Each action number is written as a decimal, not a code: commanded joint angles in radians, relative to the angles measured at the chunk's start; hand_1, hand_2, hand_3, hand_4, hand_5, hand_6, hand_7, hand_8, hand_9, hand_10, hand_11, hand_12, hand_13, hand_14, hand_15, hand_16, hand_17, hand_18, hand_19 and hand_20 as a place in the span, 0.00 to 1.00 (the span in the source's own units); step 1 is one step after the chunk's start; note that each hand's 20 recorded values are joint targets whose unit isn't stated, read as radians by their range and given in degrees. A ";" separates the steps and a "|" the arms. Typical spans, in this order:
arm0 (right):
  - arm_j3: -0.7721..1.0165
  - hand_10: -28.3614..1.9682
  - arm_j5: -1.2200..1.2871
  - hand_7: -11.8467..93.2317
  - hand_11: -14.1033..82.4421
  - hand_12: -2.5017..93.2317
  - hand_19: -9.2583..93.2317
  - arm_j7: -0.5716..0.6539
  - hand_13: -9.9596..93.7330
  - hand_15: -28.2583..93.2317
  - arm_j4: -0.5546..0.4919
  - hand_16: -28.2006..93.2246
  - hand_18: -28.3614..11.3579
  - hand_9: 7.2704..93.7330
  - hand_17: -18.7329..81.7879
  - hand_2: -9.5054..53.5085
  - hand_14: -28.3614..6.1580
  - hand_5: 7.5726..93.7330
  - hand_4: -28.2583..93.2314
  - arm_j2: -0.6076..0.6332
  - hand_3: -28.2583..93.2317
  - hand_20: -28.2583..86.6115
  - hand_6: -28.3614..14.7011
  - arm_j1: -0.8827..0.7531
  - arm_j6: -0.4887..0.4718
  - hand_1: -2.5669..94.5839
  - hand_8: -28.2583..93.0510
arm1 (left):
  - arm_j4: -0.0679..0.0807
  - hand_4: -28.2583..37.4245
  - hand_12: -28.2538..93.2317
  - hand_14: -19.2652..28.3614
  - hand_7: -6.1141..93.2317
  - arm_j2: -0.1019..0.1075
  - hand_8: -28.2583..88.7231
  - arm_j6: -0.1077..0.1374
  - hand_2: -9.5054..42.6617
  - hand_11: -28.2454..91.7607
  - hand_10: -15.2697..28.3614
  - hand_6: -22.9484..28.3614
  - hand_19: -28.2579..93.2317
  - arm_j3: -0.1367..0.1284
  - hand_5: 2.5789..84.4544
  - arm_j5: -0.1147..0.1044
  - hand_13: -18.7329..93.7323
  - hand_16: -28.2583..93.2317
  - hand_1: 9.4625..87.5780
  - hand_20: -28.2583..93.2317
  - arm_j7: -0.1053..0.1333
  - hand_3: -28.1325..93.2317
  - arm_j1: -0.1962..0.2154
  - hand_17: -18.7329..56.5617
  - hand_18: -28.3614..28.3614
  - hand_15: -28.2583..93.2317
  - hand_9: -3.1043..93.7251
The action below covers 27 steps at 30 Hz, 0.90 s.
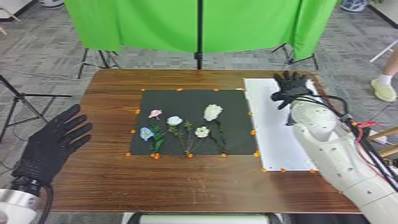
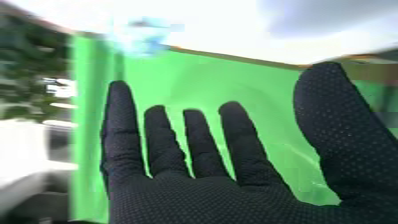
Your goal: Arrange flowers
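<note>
The flowers lie with their heads toward the far edge of the dark mat, and they look very light, with soft petals that would crush easily, so each is best pinched gently by its thin, probably bendy stem below the bloom. Just beside that mat is the white board, with the right hand at its far end, fingers straight and wide, thumb well out, holding nothing, while off the left side of the tabletop the left hand is also open and empty.
</note>
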 commanded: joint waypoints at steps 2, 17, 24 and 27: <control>0.038 0.47 -0.026 0.27 0.25 0.23 0.56 0.028 0.26 0.34 0.029 0.38 0.17 0.15 0.22 0.07 0.40 0.15 0.04 0.032 1.00 0.36 0.51 -0.012 -0.068 0.24 0.13 | 0.001 0.00 0.36 0.66 0.27 -0.008 0.14 -0.011 0.19 0.42 0.57 0.48 0.57 -0.007 0.27 0.004 0.29 0.23 0.20 0.29 -0.002 0.81 0.014 0.09 0.82 0.51 0.24; -0.042 0.75 -0.024 0.40 0.42 0.21 0.63 0.026 0.70 0.60 0.117 0.39 0.26 0.66 0.34 0.02 0.78 0.45 0.00 0.000 0.96 0.40 0.70 0.019 0.124 0.38 0.05 | 0.004 0.00 0.36 0.66 0.27 -0.005 0.14 -0.004 0.19 0.42 0.57 0.48 0.56 0.000 0.27 0.003 0.29 0.23 0.20 0.29 -0.007 0.81 0.008 0.09 0.82 0.50 0.24; -0.047 0.87 -0.064 0.47 0.38 0.37 0.75 -0.029 0.89 0.66 0.102 0.44 0.36 0.97 0.45 0.02 0.83 0.79 0.00 0.005 0.87 0.48 0.76 -0.007 0.159 0.52 0.14 | 0.005 0.00 0.36 0.66 0.27 -0.006 0.14 -0.002 0.19 0.42 0.57 0.48 0.57 0.000 0.27 0.003 0.29 0.23 0.20 0.29 -0.007 0.81 0.006 0.09 0.82 0.50 0.24; -0.054 0.87 -0.019 0.45 0.38 0.38 0.77 -0.041 0.90 0.66 0.041 0.44 0.37 0.98 0.45 0.00 0.82 0.82 0.00 0.030 0.89 0.49 0.75 -0.036 0.208 0.52 0.15 | 0.007 0.00 0.36 0.66 0.27 -0.005 0.14 -0.006 0.19 0.42 0.57 0.48 0.57 -0.001 0.27 0.003 0.29 0.23 0.20 0.29 -0.006 0.81 0.000 0.09 0.82 0.50 0.24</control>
